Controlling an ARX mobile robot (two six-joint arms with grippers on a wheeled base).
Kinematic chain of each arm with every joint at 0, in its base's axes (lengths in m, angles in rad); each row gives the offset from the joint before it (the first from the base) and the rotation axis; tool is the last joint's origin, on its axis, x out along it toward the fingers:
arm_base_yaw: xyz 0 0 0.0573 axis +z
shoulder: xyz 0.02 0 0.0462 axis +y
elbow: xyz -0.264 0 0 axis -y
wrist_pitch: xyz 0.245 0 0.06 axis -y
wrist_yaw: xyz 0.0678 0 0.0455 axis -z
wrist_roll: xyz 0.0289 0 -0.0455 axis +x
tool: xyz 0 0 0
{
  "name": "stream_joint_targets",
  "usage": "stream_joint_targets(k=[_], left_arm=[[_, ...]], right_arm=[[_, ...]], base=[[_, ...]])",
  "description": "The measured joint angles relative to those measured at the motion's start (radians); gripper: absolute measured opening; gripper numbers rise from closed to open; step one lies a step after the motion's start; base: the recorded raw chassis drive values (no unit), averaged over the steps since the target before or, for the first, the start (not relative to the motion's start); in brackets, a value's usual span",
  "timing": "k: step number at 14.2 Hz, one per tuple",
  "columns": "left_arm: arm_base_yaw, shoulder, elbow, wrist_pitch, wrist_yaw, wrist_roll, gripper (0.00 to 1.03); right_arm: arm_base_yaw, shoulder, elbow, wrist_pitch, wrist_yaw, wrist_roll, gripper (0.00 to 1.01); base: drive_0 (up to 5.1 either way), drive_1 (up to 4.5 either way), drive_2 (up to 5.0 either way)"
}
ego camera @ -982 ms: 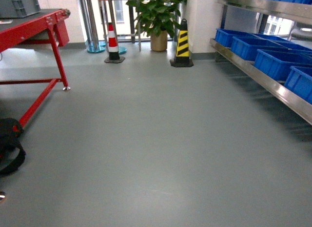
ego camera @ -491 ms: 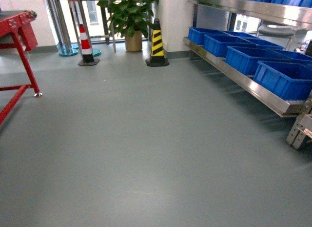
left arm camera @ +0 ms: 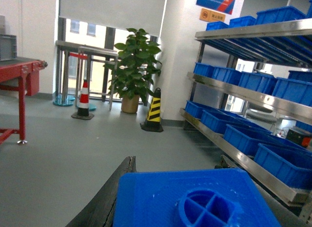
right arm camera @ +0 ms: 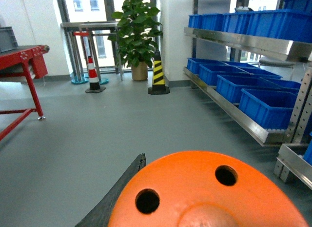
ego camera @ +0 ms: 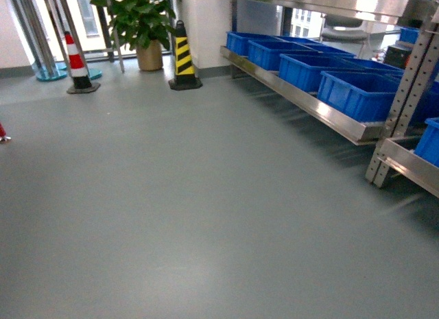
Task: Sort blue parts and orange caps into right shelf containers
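So nothing is sorted yet. A blue part (left arm camera: 195,197) sits in the left gripper (left arm camera: 146,207), an orange cap (right arm camera: 204,193) in the right gripper (right arm camera: 161,202). The crates (ego camera: 357,92) wait along the shelf's (ego camera: 322,113) bottom edge.

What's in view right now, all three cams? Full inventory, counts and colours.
Blue part: one, bright blue, filling the bottom of the left wrist view.
Orange cap: one, orange with round holes, filling the bottom of the right wrist view.
Crates: many, blue, on the steel shelf rack at right.
Striped cones: one red-white, one yellow-black, at the back.
Potted plant: one, green, between the cones.
Red table: one, far left.
Floor: grey.
Gripper fingers: a dark one beside each held piece.
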Motion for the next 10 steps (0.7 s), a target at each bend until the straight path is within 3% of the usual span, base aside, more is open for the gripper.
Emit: stream_joint_targets(k=[9,10], left_arm=[[-0.002,0.000,0.000,-0.001,0.002,0.000,0.43],[-0.002,0.000,0.000,0.000,0.002,0.000,0.43]], right_arm=[[0.000,0.000,0.000,0.000,0.002,0.000,0.42],[0.000,0.000,0.000,0.000,0.002,0.000,0.42]], base=[[0.0,4.34,-4.3],[-1.0,-1.03,-1.0]])
